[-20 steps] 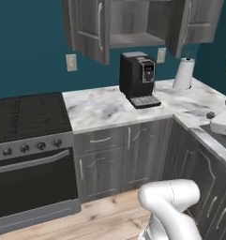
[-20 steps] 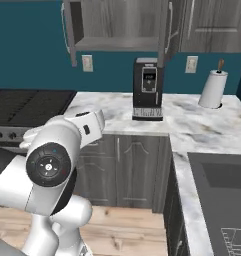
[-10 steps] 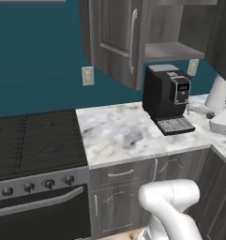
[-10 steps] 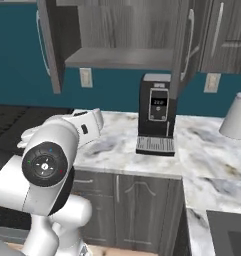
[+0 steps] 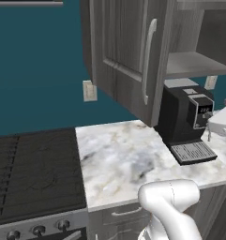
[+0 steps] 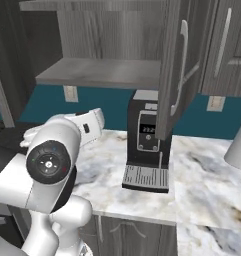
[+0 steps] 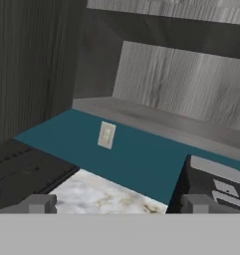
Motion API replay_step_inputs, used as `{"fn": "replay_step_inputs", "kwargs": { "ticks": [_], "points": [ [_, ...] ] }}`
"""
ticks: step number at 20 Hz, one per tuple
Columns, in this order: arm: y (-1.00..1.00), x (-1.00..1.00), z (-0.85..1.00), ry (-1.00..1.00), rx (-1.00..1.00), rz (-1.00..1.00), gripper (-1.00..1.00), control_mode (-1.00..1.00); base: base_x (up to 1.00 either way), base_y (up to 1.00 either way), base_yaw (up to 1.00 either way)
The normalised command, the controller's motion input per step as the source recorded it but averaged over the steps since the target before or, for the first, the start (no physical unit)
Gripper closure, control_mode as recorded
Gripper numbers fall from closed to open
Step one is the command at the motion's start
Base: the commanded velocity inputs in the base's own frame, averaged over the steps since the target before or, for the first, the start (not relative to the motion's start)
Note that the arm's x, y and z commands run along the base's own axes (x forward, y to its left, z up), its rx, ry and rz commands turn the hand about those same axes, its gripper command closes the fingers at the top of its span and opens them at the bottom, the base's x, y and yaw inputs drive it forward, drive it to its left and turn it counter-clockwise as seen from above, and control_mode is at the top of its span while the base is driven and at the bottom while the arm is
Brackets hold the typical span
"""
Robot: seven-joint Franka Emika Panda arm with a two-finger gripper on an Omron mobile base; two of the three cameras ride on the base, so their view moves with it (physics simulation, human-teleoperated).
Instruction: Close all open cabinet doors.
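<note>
jaws (image 7: 111, 203) wide open, empty, low in hand view | base has driven in: cabinet looms far larger than a second ago | open left cabinet door (image 5: 126, 56) upper centre; right cabinet door (image 6: 178, 70) ajar above coffee machine (image 6: 146, 145) on counter (image 5: 128, 161) | neither touched; closing not begun

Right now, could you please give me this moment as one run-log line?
grey wood-grain cabinet door: swung open | black coffee machine: on marble counter below | gripper: open, empty
</note>
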Motion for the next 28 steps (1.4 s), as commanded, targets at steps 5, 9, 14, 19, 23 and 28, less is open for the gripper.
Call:
{"fn": "replay_step_inputs", "kwargs": {
  "ticks": [5,9,14,19,23,28],
  "points": [
    [0.0,0.0,0.0,0.0,0.0,0.0,-1.0,1.0,0.38,-0.17,0.0],
    [0.0,0.0,0.0,0.0,0.0,0.0,-1.0,1.0,0.21,0.0,0.0],
    [0.0,0.0,0.0,0.0,0.0,0.0,-1.0,1.0,0.06,0.0,0.0],
    [0.0,0.0,0.0,0.0,0.0,0.0,-1.0,1.0,0.0,0.0,0.0],
    [0.0,0.0,0.0,0.0,0.0,0.0,-1.0,1.0,-0.01,0.0,0.0],
    [-0.03,-0.05,0.0,0.0,0.0,0.0,-1.0,-1.0,-0.07,0.0,0.0]
  ]
}}
